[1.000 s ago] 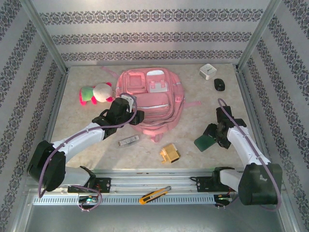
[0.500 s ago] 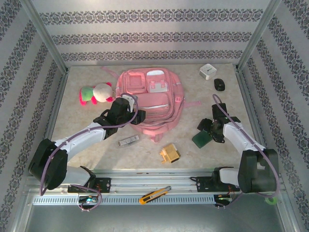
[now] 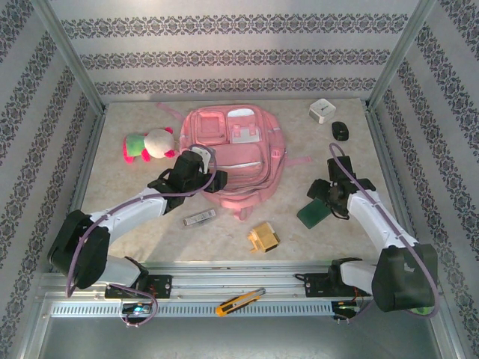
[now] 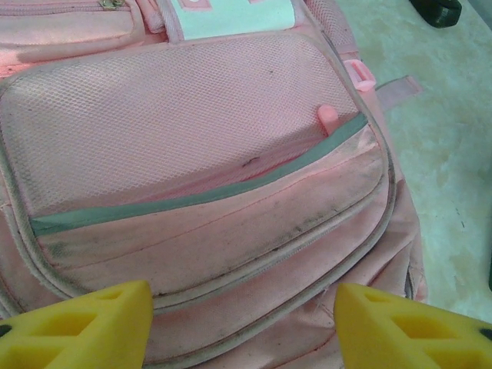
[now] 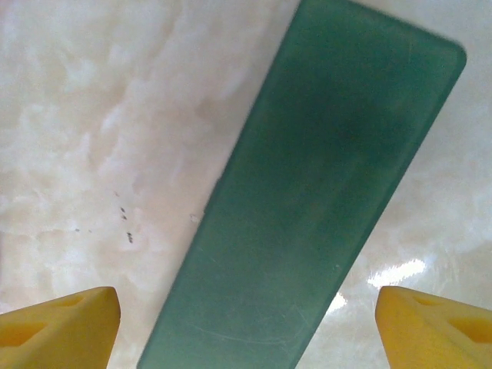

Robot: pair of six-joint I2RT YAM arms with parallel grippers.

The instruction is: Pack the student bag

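The bag (image 3: 232, 153) lies flat on the table (image 3: 135, 209), pockets up. Over the bag's left side hangs the left gripper (image 4: 242, 307), fingers spread, grasping nothing. Right of the bag, well apart, the right gripper (image 3: 323, 196) stands released, a green card (image 3: 312, 213) between its fingers, clear of both.

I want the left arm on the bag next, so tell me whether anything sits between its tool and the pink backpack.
Nothing visible does. The left tool hangs open right over the pink backpack, with only the bag's front pocket fabric showing between the yellow fingers.
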